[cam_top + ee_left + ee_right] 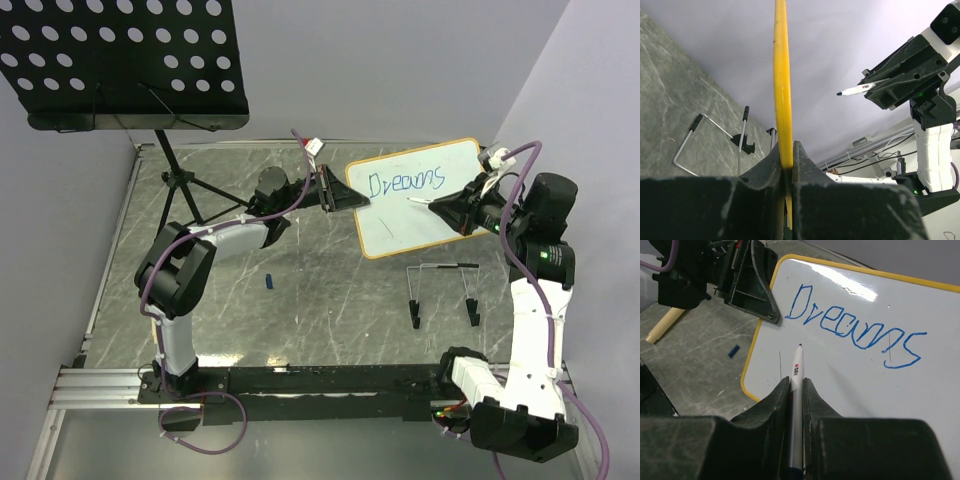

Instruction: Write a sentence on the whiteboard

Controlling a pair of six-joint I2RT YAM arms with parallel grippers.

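The whiteboard [430, 215] has a yellow-tan frame and is held tilted above the table. My left gripper [350, 198] is shut on its left edge, and the frame [781, 75] shows edge-on between those jaws [788, 162]. One blue word of the sentence [405, 182], "Dreams", runs along the top of the board [865, 385]; the area below the word [855, 325] is blank but for a couple of thin dark stray lines. My right gripper [796, 385] is shut on a white marker [797, 367]. The marker's tip points at the board under the "D", a little off the surface. The marker [857, 90] stands apart from the board's edge.
A black perforated music-stand tray [130, 60] on a tripod [185, 190] stands at the back left. A small blue cap [270, 283] lies on the table. A wire easel stand [445, 290] lies under the board's near side. Walls close in left and right.
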